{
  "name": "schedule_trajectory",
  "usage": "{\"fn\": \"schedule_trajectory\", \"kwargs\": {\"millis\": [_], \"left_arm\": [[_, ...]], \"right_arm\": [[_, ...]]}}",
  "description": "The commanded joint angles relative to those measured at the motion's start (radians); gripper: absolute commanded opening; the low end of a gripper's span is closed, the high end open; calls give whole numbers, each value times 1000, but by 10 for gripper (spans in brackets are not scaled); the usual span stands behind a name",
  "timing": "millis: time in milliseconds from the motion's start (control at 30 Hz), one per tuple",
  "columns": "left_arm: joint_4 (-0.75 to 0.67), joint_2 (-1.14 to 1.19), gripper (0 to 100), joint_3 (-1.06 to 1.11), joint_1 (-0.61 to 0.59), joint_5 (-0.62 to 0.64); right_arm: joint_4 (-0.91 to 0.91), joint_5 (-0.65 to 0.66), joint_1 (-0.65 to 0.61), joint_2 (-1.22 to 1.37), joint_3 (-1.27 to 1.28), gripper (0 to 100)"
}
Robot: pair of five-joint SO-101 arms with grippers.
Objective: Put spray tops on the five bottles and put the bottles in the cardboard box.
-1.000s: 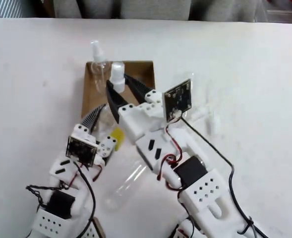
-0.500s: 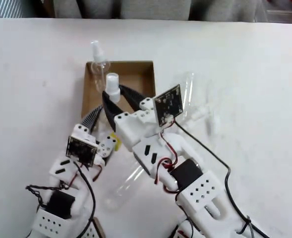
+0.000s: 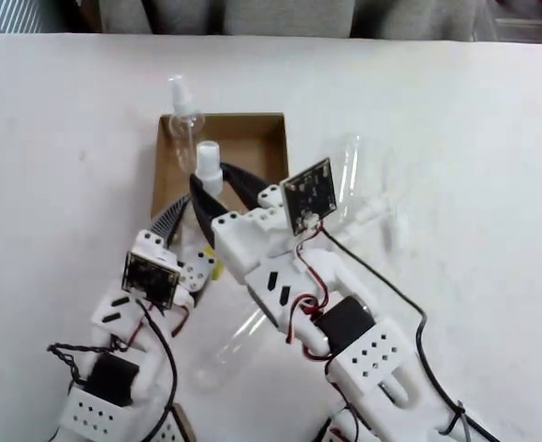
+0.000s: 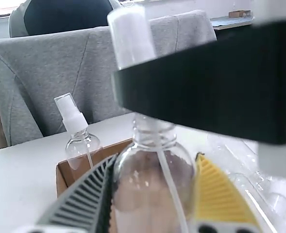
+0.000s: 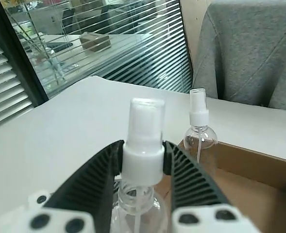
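Over the last 1 second the right tool (image 3: 212,177) is being brought down and to the left in the high view. The spray top (image 3: 208,158) clamped in it is now being seen lower over the cardboard box (image 3: 252,138) and closer to the left tool (image 4: 155,167), while the left arm is being kept where it was.

The right tool is being held almost closed, its 2 black fingers (image 5: 96,177) pressed on the collar of the spray top, whose dip tube is being fed into the neck of the open bottle (image 4: 152,184). That bottle is being held upright just left of centre in the high view, at the lower edge of the box. The left tool is closed on its body between 1 black ribbed finger and 1 yellow one. It is probably being steadied this way so that the top can be seated without the bottle tipping.

At the upper left corner of the box 1 finished bottle (image 3: 183,115) is standing, apparently inside. On the table (image 3: 455,110) 2 uncapped bottles are lying, 1 to the right of the box (image 3: 349,166) and 1 at lower centre (image 3: 238,336).

The right arm is being stretched diagonally from the lower right towards the box. The left arm is being kept folded at the lower left, its tool pointing up the frame.
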Motion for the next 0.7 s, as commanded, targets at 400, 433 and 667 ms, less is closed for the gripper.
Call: {"fn": "schedule_trajectory", "kwargs": {"millis": [400,433,667], "left_arm": [[-23,-19,74,-5,-5,9],[-23,-19,74,-5,-5,9],[-23,-19,74,-5,-5,9]], "right_arm": [[77,-9,-2,-124,63,17],[76,-9,-2,-124,68,18],[76,-11,-2,-116,72,19]]}}
